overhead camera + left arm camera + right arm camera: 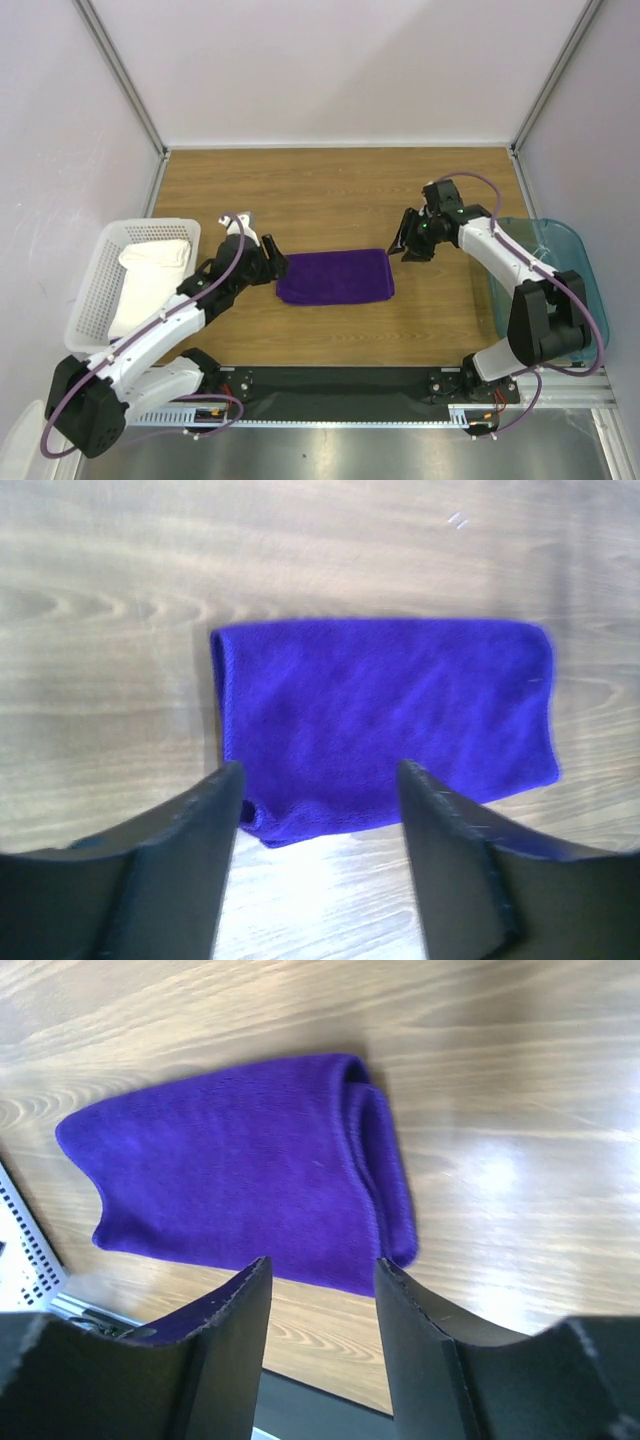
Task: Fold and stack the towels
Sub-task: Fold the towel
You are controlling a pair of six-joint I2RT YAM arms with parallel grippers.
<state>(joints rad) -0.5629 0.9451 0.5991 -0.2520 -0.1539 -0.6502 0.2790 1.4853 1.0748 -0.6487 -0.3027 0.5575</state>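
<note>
A deep-purple towel [335,276] lies folded flat in a neat rectangle on the wooden table, also seen as the purple towel [385,720] and the purple towel [235,1170]. My left gripper [274,262] hovers just off its left end, open, nothing between the fingers [320,775]. My right gripper [408,247] hangs just off the towel's right end, open and empty [322,1265]. A white towel [150,275] lies in the basket at the left.
A white perforated basket [95,290] stands at the table's left edge. A teal plastic bin [575,270] sits at the right edge behind the right arm. Grey walls close the back and sides.
</note>
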